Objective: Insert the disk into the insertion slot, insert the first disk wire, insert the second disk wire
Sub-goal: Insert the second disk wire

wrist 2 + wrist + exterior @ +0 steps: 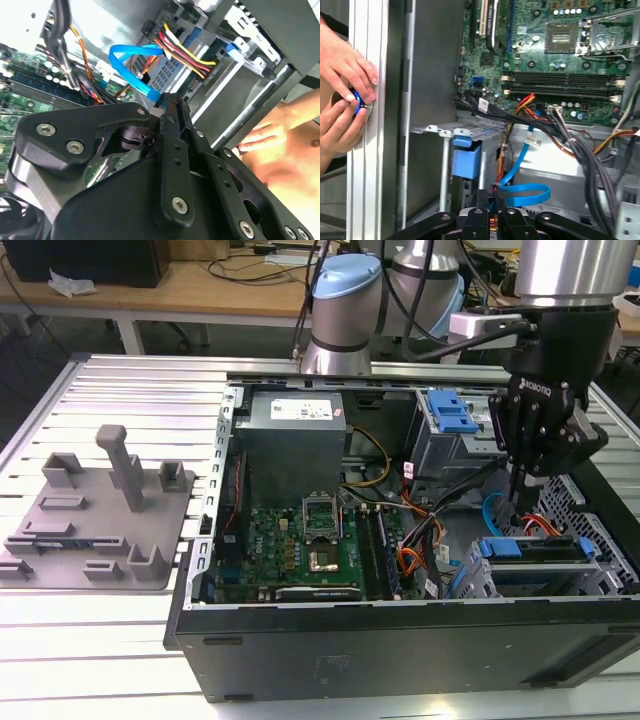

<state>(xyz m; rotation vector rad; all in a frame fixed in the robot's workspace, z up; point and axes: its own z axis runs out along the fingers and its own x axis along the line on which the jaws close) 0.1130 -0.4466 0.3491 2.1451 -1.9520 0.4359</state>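
Observation:
The disk point(532, 548), framed in blue, lies inside the insertion slot point(600, 585) of the grey perforated cage at the case's front on the exterior view's right. My black gripper point(518, 502) hangs just above the disk's rear edge. In both wrist views its fingertips point(172, 102) are pressed together on the dark plug of a flat blue disk wire point(527, 192), whose loop point(131, 52) curls away from them. A yellow, red and black wire bundle point(186, 56) runs to the drive's edge beside it.
A taller grey bay with a blue latch point(450, 415) stands behind the cage. The motherboard point(300, 540) and a thick black cable bundle point(570, 140) fill the case's middle. A person's hands point(347, 100) hold a small round thing at the table rail outside the case. A grey fixture plate point(95, 515) lies at the exterior view's left.

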